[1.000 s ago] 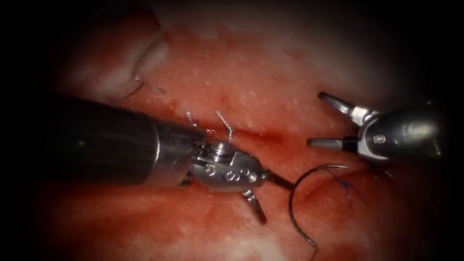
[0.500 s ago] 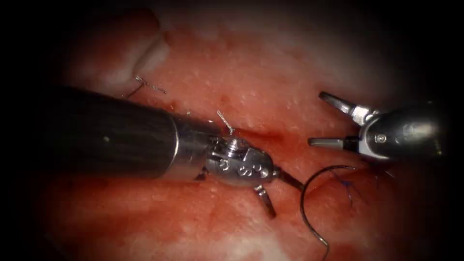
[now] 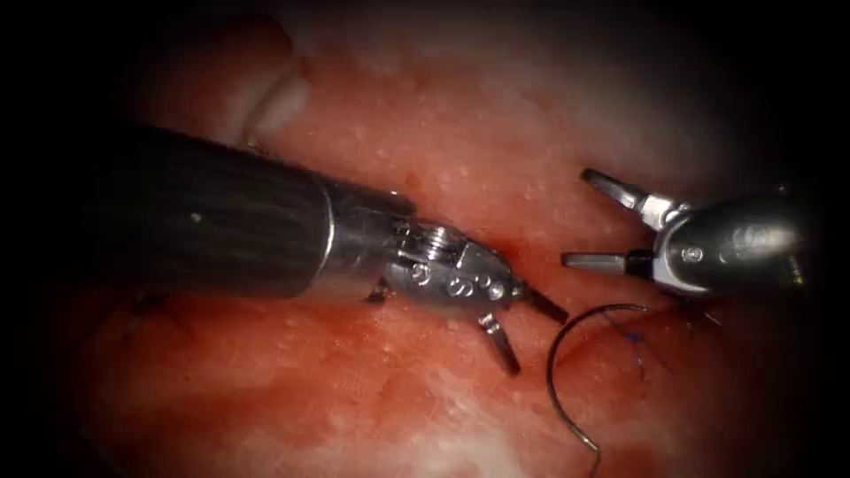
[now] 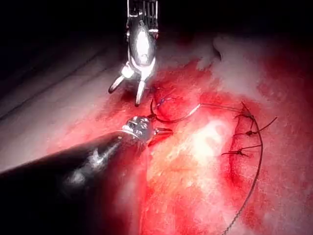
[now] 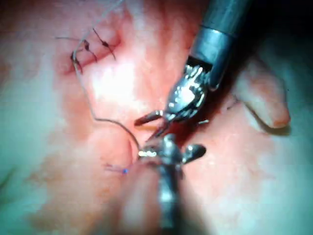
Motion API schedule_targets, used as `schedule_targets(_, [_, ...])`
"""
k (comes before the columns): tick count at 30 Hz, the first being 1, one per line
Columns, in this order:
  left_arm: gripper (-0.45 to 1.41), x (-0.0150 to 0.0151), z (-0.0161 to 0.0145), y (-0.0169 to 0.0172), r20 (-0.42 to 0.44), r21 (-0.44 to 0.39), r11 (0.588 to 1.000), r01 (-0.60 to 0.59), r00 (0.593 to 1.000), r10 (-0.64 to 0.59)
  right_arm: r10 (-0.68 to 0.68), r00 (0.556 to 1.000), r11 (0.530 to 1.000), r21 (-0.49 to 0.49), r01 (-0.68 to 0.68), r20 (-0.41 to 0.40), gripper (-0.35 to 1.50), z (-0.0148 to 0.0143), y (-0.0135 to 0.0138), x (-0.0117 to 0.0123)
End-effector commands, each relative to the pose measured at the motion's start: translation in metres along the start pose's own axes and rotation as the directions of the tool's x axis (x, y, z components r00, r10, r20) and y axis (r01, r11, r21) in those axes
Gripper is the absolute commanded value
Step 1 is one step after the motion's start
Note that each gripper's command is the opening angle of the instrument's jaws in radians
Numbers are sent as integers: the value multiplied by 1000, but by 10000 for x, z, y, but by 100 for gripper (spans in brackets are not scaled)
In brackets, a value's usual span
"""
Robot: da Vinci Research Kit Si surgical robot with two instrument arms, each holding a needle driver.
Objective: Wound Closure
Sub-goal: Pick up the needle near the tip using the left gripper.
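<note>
Endoscope view: the curved needle [image 3: 556, 376] lies free on the tissue [image 3: 372, 398], held by neither tool, toward the right of the frame and below both sets of jaws. Its arc opens to the right, so the long axis of the curve runs roughly up and down: one end sits up near the right arm's tool and points right, the other trails down toward the bottom edge. Whether either end is buried in the tissue cannot be told from here; most of the curve shows lying on the surface. The thread [image 3: 639, 347], dark with a blue fleck, gathers just inside the upper end of the arc. The left arm's tool [image 3: 527, 330] has its jaws spread apart with nothing between them, and over the last second it has come right and upward, first pushing the needle right, then coming away from it upward; its upper jaw tip now sits just beside the top of the curve, with the needle lying down and to the right of it. The right arm's tool [image 3: 589, 219] also has its jaws wide apart and empty, poised just above the needle's upper end, unmoved over that second. The left tool is the nearer to the body of the needle. The cut [image 3: 496, 243] runs behind the left tool's wrist, with red fluid [image 3: 266, 372] pooled across the tissue.
</note>
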Motion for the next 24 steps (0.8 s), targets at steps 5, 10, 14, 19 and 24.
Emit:
schedule_targets(5, [50,-10,12,-11,-6,-16,1000,-1,1000,1,-1,1000,1000,1,1,-1,121,7,-7,-1])
schedule_targets(10, [50,-19,13,-15,-5,-22,1000,-5,1000,5,-1,1000,1000,1,1,-1,121,7,-7,-1])
schedule_targets(14, [49,-19,14,-17,-15,-26,999,-18,1000,18,-1,1000,1000,1,1,-1,121,7,-7,-1])
schedule_targets(19, [47,-15,16,-16,-36,-13,999,-39,999,39,-1,1000,1000,4,1,-3,121,6,-5,-2])
schedule_targets(24, [45,-12,16,-16,-47,-15,998,-59,997,58,-1,1000,1000,-9,1,12,121,-8,6,-9])
